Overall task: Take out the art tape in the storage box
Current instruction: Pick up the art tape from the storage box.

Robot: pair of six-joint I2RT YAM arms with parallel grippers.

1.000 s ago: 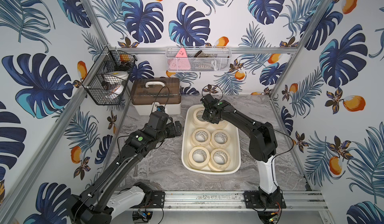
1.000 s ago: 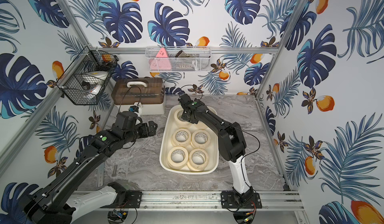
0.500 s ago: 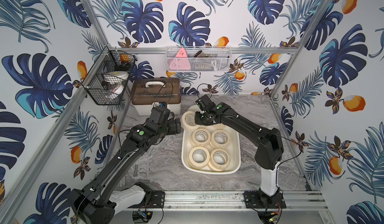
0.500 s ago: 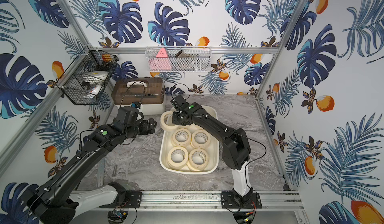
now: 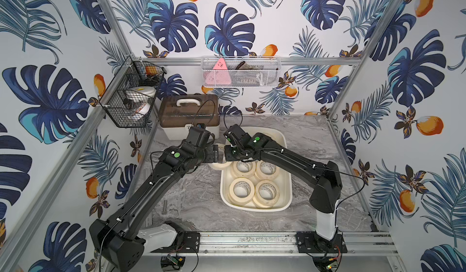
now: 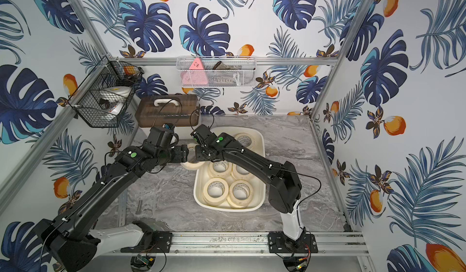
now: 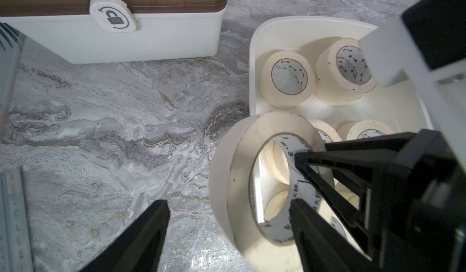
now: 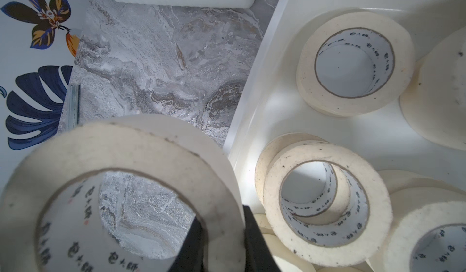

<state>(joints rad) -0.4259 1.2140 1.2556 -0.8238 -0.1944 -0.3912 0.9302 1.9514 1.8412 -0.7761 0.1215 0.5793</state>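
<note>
I see one art tape roll lifted near the middle of a top view, tilted on edge over the left rim of the storage box. My right gripper is clenched on its wall, one finger inside the core. My left gripper is spread wide, one finger in the core, the other clear of the roll. The other rolls lie in the box. The brown-lidded case sits at its upper left.

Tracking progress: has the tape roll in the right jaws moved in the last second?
Yes. The tape roll went from inside the storage box, at its far end, leftward past its rim.
</note>
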